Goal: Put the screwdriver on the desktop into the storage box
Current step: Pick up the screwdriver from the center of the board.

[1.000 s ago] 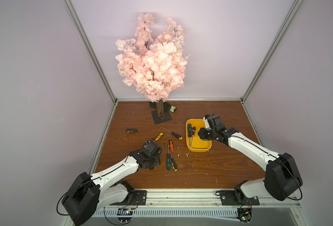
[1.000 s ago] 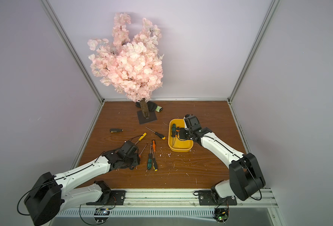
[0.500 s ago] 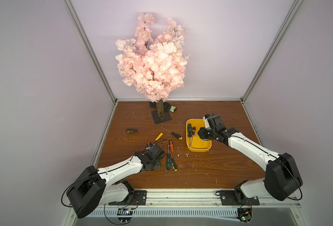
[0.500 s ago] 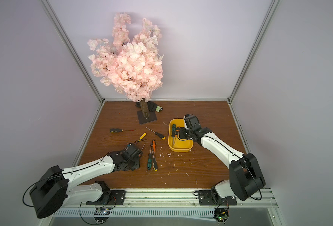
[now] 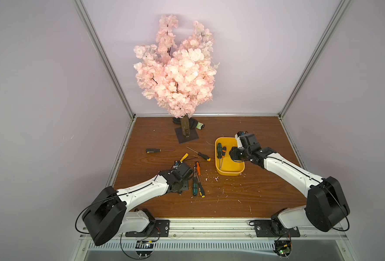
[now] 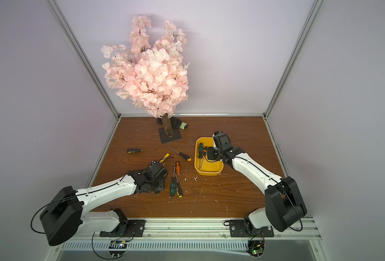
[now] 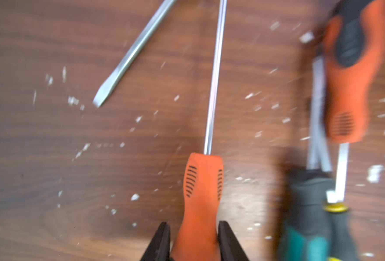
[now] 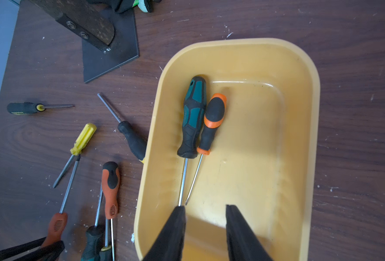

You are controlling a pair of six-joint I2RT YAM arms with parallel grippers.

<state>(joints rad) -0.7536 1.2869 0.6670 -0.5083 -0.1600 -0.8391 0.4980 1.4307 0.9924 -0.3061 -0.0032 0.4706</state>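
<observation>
In the left wrist view my left gripper (image 7: 194, 228) is shut on the orange handle of a screwdriver (image 7: 201, 192), which lies on the desktop (image 5: 243, 198) with its shaft pointing away. In both top views the left hand (image 5: 180, 175) hides that handle. The yellow storage box (image 5: 230, 174) holds a green-black screwdriver (image 8: 192, 117) and an orange-black one (image 8: 213, 119). My right gripper (image 8: 205, 208) hangs open over the box's near end, with nothing between its fingers.
Several more screwdrivers lie loose on the board: black (image 5: 152, 150), black-yellow (image 5: 201, 155), yellow (image 5: 183, 157), orange-black (image 5: 197, 168), green (image 5: 194, 188). A pink blossom tree (image 5: 175, 74) stands on a dark base plate (image 5: 187, 138) at the back, with a glove (image 5: 197, 124) behind it.
My left hand has stayed at about the same height, and its jaws have closed in on the orange handle. The right arm has not moved.
</observation>
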